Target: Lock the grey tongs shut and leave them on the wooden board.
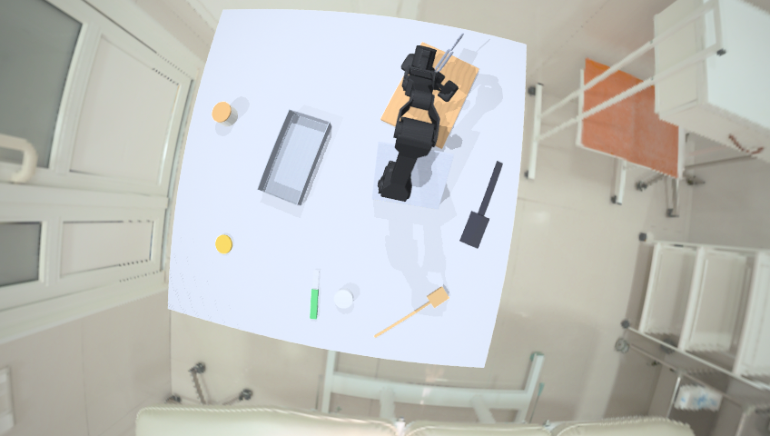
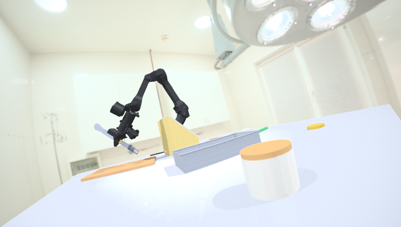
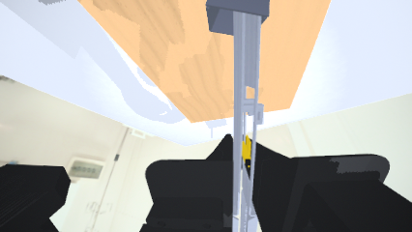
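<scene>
1. The tongs [image 1: 444, 56] [image 2: 104, 130] [image 3: 238, 72] are already out of the roasting tin [image 1: 317, 157] [image 2: 219, 154], which stands well apart from them. They are held in the air above the wooden board [image 1: 397, 110] [image 2: 117, 168] [image 3: 300, 48].

2. The gripper [image 1: 436, 74] [image 2: 117, 142] [image 3: 232, 138] is closed down narrow, with the tongs gripped between its fingers partway along their length. No support from the board is seen under them.

3. The squeeze appears to be achieved: in the wrist view the two long arms of the tongs are seen running close beside each other, with only a slim gap between them.

4. The attitude asked for is at least partly met. In the exterior view the tongs are tilted, the pale tip end raised and the dark hinge end lowered. Whether this slope is steep enough for the lock cannot be told.

5. The lock is hidden inside the hinge, so its state cannot be read from the pictures; the closed shape may be owed to the fingers alone.

6. Still left, as judged from this pose: the lock is to be made sure of with the tips up, then the tongs are to be lowered flat onto the board and released. If they are let go unlocked, the arms may be expected to spring apart.
</scene>
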You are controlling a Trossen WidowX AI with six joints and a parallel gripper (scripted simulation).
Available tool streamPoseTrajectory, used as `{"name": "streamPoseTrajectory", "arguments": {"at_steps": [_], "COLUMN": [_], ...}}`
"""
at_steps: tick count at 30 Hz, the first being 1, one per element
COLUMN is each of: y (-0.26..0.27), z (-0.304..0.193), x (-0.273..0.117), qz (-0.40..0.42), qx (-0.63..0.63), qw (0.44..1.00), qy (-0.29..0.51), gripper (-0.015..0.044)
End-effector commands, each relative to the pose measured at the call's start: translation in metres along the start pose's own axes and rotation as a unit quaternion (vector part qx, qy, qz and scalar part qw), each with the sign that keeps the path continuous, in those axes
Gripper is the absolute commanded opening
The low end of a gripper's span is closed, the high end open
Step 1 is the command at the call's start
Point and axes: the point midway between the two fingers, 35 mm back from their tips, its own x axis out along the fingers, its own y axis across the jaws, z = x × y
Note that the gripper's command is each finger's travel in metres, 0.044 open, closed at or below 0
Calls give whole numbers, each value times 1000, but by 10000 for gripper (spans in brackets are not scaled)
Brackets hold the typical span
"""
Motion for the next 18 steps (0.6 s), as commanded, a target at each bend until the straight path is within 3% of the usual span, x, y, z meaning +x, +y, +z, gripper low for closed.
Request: {"name": "streamPoseTrajectory", "arguments": {"at_steps": [1,11,18], "y": [3,11,11], "z": [-4,3,3], "x": [-11,-28,-29], "qz": [0,-1,-1], "qx": [3,7,7], "qw": [999,994,993], "qy": [44,113,117], "gripper": [-150,-150,-150]}}
